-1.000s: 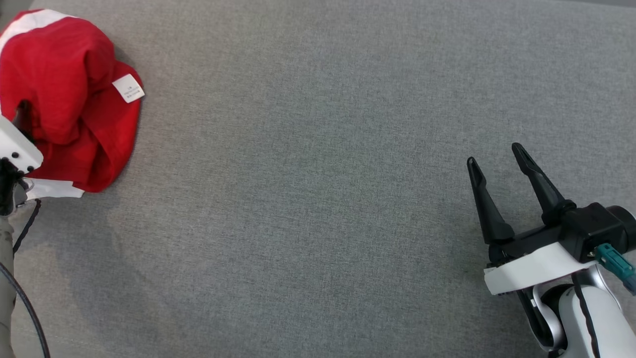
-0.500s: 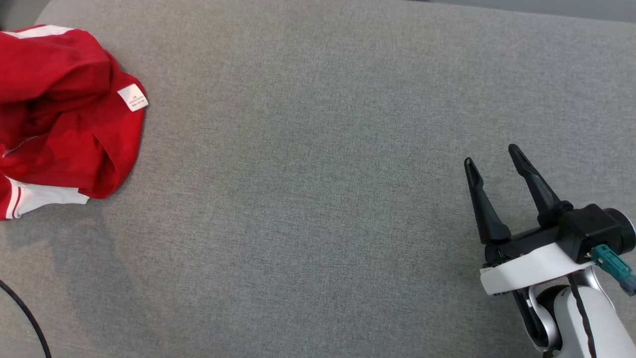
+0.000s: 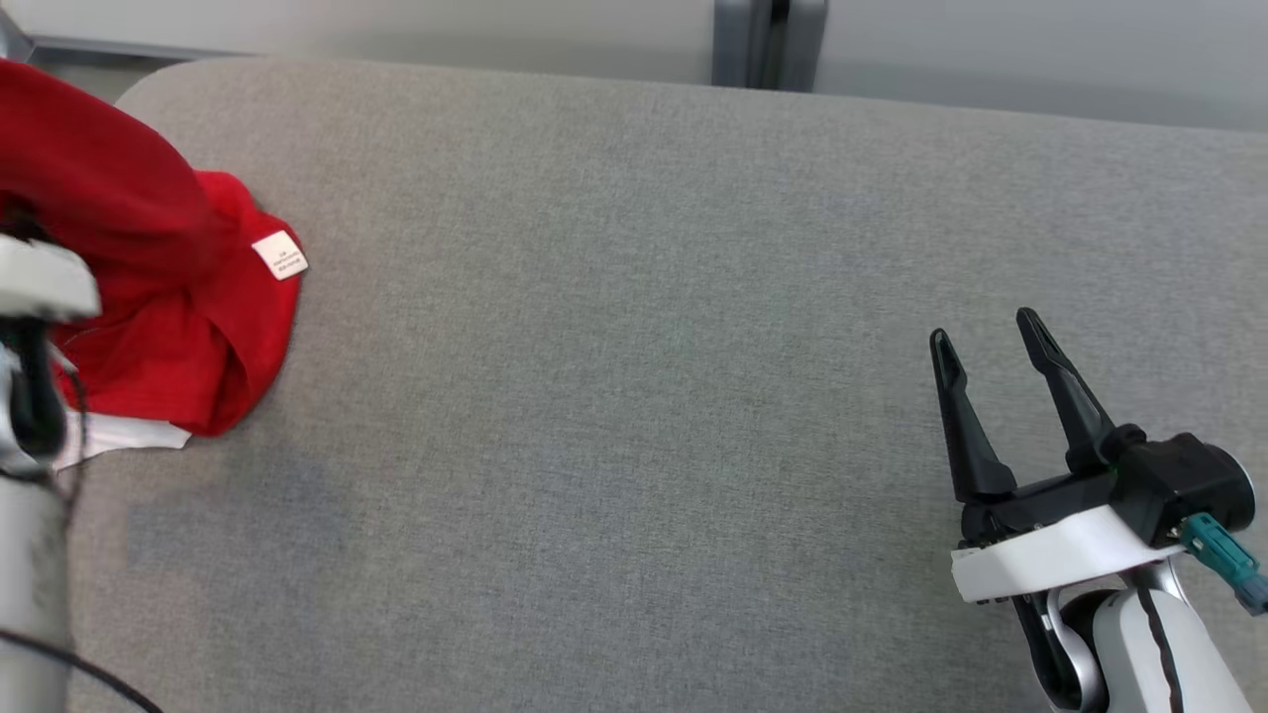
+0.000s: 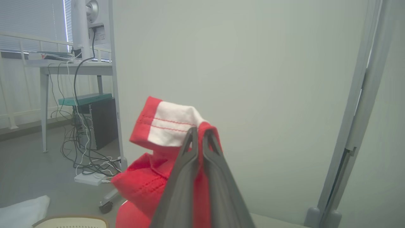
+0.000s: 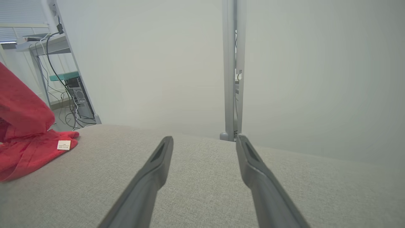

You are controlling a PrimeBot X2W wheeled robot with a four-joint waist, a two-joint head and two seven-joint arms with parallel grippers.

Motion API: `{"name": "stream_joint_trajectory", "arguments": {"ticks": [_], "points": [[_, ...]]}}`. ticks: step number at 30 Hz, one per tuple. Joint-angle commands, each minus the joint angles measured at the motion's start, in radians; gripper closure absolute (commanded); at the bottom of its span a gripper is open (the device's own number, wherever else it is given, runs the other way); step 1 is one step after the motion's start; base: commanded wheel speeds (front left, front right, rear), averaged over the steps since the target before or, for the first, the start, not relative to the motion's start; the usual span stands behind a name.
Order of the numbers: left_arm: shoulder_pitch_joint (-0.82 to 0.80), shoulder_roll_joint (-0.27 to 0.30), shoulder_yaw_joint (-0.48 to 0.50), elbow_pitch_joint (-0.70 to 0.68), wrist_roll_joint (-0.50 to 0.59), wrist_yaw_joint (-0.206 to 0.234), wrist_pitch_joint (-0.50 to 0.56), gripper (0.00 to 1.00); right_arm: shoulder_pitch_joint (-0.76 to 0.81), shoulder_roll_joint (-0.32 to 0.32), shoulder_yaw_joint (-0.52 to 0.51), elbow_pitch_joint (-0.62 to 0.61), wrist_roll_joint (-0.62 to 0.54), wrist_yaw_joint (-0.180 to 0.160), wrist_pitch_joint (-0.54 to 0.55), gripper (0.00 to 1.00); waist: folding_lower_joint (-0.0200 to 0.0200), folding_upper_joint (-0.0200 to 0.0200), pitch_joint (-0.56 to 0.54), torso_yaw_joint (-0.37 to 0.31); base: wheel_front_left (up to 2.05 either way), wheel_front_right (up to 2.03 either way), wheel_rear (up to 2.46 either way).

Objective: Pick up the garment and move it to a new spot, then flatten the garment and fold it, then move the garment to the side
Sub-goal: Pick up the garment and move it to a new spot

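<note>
Left gripper (image 4: pixel 198 133) clamped on the garment (image 4: pixel 139 185) at its white-banded hem (image 4: pixel 167 125); right gripper (image 3: pixel 986 332) apart. Soft, light cloth, likely to sag.

1. This looks like an office turned into a robot lab. Plain pale partition walls (image 4: pixel 253 79) stand all round, joined by slim grey metal posts (image 5: pixel 233 69).
2. Off in the corner stands a grey metal-legged desk (image 4: pixel 76 68) carrying a white-backed monitor on a stand (image 4: pixel 95 22), with slatted window blinds (image 4: pixel 31 25) behind it.
3. Under the desk sits a black computer tower (image 4: pixel 102 122) with a flat teal box (image 4: pixel 84 98) on top.
4. A tangle of black and white cables (image 4: pixel 79 152) spills down to a white power strip (image 4: pixel 90 179) on the bare grey floor.
5. The work surface is a wide grey fabric-covered table (image 3: pixel 634 396) with rounded corners, more test bench than furniture.
</note>
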Motion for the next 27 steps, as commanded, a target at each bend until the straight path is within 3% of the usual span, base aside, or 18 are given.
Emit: {"name": "stream_joint_trajectory", "arguments": {"ticks": [1,7,12,17,27], "points": [[0.087,-0.021,-0.011,-0.111,0.013,0.030,0.023,1.00,0.012,0.001,-0.008,0.004,0.008,0.002,-0.014,0.00,-0.0001,0.0000,-0.025,-0.021,0.00,0.00,0.00],[0.381,-0.120,-0.108,-0.533,0.040,0.119,0.154,1.00,0.018,0.004,-0.026,0.007,0.016,0.002,-0.027,0.00,-0.0001,0.0000,-0.054,-0.086,0.00,0.00,0.00],[0.464,-0.153,-0.199,-0.650,0.066,0.126,0.210,1.00,0.024,0.004,-0.023,0.003,0.035,0.002,-0.032,0.00,-0.0001,0.0000,-0.058,-0.142,0.00,0.00,0.00],[0.493,-0.195,-0.329,-0.677,0.080,0.091,0.264,1.00,0.026,0.005,-0.016,0.007,0.061,0.002,-0.042,0.00,-0.0001,0.0000,-0.058,-0.222,0.00,0.00,0.00],[0.384,-0.266,-0.498,-0.588,0.085,0.009,0.299,1.00,0.020,0.004,0.003,0.019,0.090,0.002,-0.056,0.00,-0.0001,0.0000,-0.024,-0.403,0.00,0.00,0.00]]}}
